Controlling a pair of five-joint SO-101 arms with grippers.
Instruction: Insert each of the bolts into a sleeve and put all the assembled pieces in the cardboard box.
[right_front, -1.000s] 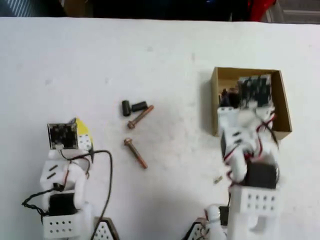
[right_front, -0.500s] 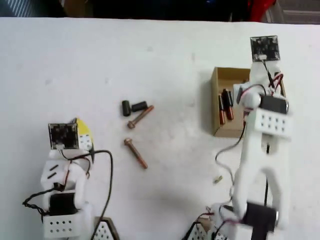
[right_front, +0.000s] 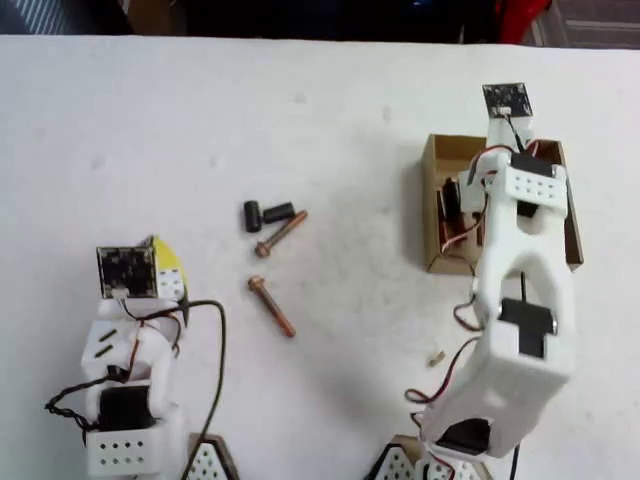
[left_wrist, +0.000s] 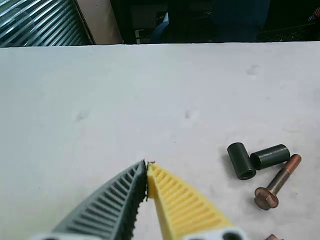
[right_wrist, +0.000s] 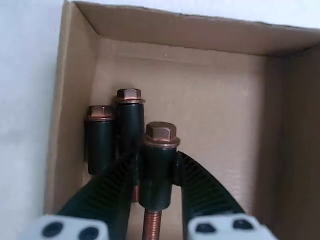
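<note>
Bolts lie loose on the table in the high view, two of them beside two bare sleeves. The right arm, already over the cardboard box a second ago, still stretches over it. In the left wrist view the left gripper is closed on nothing, near those sleeves. In the right wrist view the right gripper clamps an assembled piece above the box floor, near two finished ones lying inside. Release is probably next, which would leave two pairs to assemble.

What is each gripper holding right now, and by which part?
The right gripper holds an assembled bolt by its black sleeve, over the cardboard box. The left gripper is shut on nothing.
</note>
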